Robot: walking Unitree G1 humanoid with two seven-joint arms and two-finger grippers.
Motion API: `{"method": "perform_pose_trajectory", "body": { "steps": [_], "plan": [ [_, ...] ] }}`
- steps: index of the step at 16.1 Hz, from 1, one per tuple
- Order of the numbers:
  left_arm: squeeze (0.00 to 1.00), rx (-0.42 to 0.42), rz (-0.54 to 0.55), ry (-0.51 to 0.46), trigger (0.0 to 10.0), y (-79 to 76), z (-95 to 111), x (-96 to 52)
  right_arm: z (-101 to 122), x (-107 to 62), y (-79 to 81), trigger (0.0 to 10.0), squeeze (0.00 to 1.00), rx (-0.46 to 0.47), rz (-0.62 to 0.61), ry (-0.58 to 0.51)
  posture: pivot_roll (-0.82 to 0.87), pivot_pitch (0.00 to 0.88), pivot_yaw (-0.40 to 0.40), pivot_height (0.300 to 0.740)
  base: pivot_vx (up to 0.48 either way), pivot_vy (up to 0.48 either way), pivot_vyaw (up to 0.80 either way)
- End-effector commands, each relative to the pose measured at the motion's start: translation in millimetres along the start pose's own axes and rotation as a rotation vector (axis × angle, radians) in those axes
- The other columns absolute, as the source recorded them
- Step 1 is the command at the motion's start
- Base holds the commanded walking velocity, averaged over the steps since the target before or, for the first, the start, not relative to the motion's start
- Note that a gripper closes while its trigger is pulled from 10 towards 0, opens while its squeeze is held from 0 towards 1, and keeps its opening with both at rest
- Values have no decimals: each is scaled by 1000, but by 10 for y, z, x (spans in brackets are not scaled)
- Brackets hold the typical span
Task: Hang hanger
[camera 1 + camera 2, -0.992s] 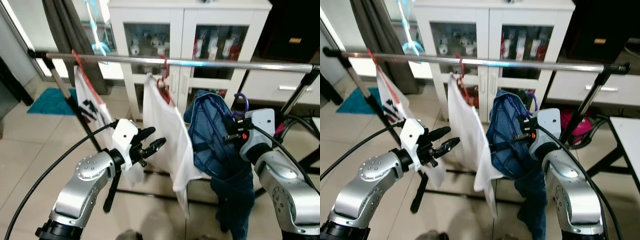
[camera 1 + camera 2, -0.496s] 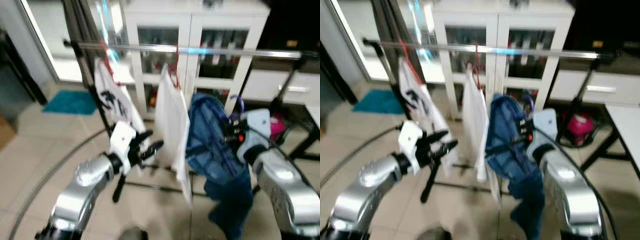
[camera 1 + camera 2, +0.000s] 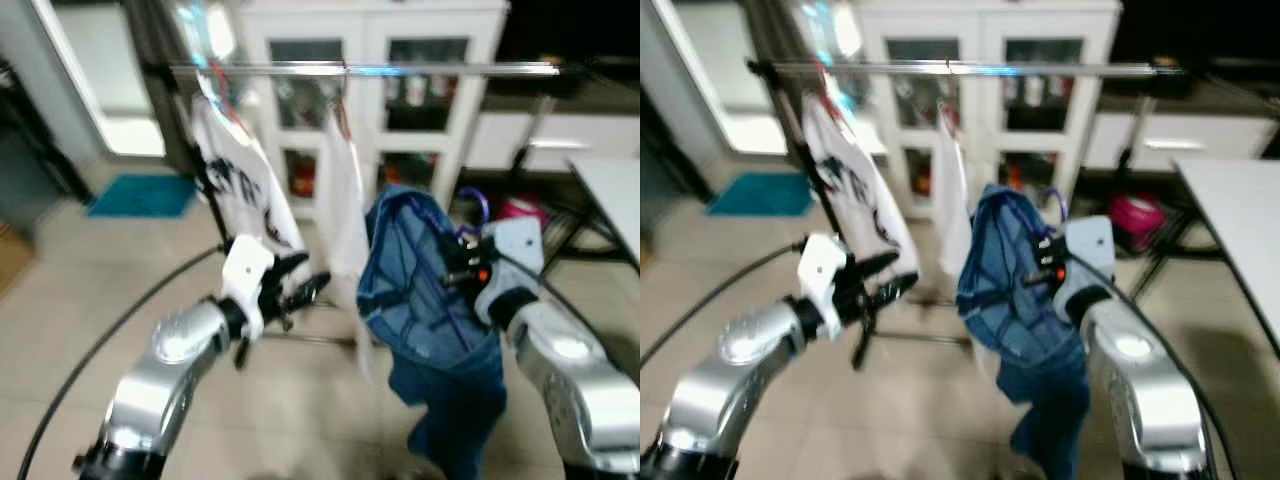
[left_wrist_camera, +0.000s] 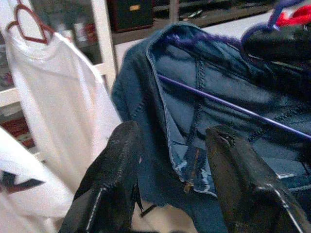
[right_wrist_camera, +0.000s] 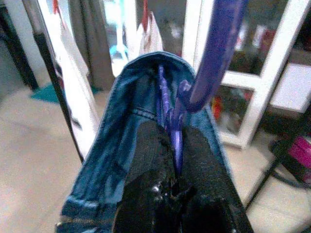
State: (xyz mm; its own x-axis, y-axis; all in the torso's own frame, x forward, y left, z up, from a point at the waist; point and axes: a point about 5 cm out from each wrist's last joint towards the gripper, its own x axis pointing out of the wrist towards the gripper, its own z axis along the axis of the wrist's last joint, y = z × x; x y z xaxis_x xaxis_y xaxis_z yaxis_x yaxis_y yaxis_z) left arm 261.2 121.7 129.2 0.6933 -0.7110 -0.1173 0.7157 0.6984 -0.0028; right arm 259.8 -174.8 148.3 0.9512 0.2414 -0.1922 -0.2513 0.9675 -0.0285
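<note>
A purple hanger [image 5: 214, 58] carries blue jeans [image 3: 425, 300] and sits in my right gripper [image 5: 175, 145], which is shut on its neck below the hook [image 3: 478, 205]. The jeans hang in front of me, below the silver rail [image 3: 400, 69] and apart from it. My left gripper [image 3: 305, 285] is open and holds nothing, to the left of the jeans at waist height. On the rail hang a white shirt [image 3: 345, 200] on a red hanger [image 4: 29, 29] and a white printed shirt [image 3: 235, 180] further left.
A white glass-door cabinet [image 3: 380, 110] stands behind the rail. The rack's black legs [image 3: 215, 200] reach the tiled floor. A teal mat [image 3: 140, 195] lies at far left, a pink object [image 3: 1135, 215] under the rack's right end, and a white table edge [image 3: 610, 195] at right.
The camera has shifted and the rail now looks farther and higher. Both grippers have moved a little; the right one still holds the hanger with the jeans.
</note>
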Motion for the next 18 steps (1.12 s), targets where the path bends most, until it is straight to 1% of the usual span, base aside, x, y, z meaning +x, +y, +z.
{"method": "perform_pose_trajectory", "body": {
  "steps": [1,3,6,7,8,10,11,12,15,16,18],
  "plan": [
    [0,10,8,8,10000,32,2,-26,104,11,31,0,0,-8,13,-45,-109,0,47,740,-262,0,0],
    [0,10,8,7,10000,33,5,-28,106,13,38,0,0,-8,16,-46,-108,0,47,740,-262,0,0],
    [0,0,10,0,10000,42,12,-4,147,15,113,0,0,-2,88,-70,-109,0,50,740,0,0,0],
    [408,-6,14,-14,10000,65,34,32,195,4,192,0,0,17,165,-96,-112,0,53,740,0,0,0],
    [1000,4,52,-42,10000,128,89,90,253,-17,284,0,0,21,252,-124,-119,0,58,740,0,0,0],
    [1000,55,95,-38,10000,186,123,168,313,-48,379,0,0,22,340,-155,-123,0,62,740,0,0,0],
    [835,62,100,-36,10000,194,122,192,329,-55,399,0,0,23,359,-163,-124,0,62,740,0,0,0],
    [0,68,105,-35,10000,204,113,239,363,-75,450,0,0,34,407,-183,-125,0,63,740,0,0,0],
    [0,110,144,-35,10000,245,108,322,392,-126,544,0,0,40,499,-201,-133,0,69,740,0,0,0],
    [0,136,160,-41,10000,260,117,325,389,-135,544,0,0,40,507,-200,-133,0,69,740,0,0,0],
    [0,162,172,-41,10000,266,102,334,386,-141,536,0,0,43,512,-199,-133,0,69,740,0,0,0]
  ]
}}
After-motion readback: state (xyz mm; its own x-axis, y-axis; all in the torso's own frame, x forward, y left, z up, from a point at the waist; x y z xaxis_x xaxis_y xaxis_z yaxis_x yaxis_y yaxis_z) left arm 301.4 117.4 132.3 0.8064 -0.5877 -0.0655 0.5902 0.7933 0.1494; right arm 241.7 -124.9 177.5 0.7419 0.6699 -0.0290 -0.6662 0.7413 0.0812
